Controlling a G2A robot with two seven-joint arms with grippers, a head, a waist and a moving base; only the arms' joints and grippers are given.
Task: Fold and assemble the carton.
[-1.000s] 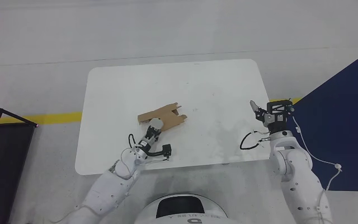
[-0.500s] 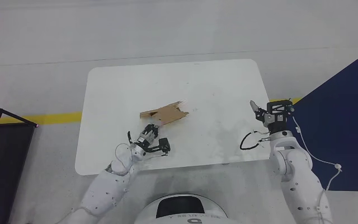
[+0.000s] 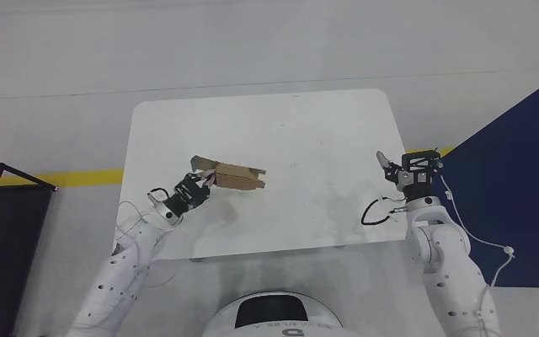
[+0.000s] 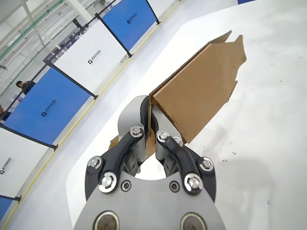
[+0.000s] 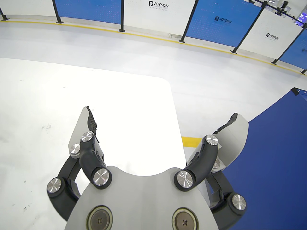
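L gripper (image 4: 150, 111) (image 3: 200, 180) is closed down tight on the carton (image 4: 199, 89) (image 3: 238, 176). Its pads (image 4: 144, 107) are nearly together w/ just a thin cardboard flap pinched btwn them, at the carton's end nearest the wrist. From the grip the brown carton runs away from the gripper toward the table's middle. It is not flat: it's turned up on edge and tilted, so the top view shows a narrow strip. The fold line is uppermost and a broad panel faces the wrist cam. The far end has notched flap tips, and a short flap also pokes out past the gripper on the side toward the table's left edge. Can't tell if the carton's low edge touches the table (image 3: 320, 126) (image 4: 263, 120) (image 5: 72, 92) or rides just above it. Carton sits in the table's left half, approx midway btwn near and far edges and well in from the left edge. L gripper is just beside it on the left-edge side. R gripper (image 5: 163, 118) (image 3: 408, 160) is well apart from it, at the table's right edge about mid-depth. Its jaws are spread wide w/ nothing btwn them: one finger (image 5: 87, 123) is over the table top, the other out past the edge above the blue mat (image 5: 275, 156) (image 3: 505, 185). The white top has a few dark scuffs. Around it is pale floor w/ a yellow line (image 3: 76, 177) (image 5: 191, 141). Blue and white barrier panels (image 5: 158, 8) (image 4: 72, 56) stand beyond.
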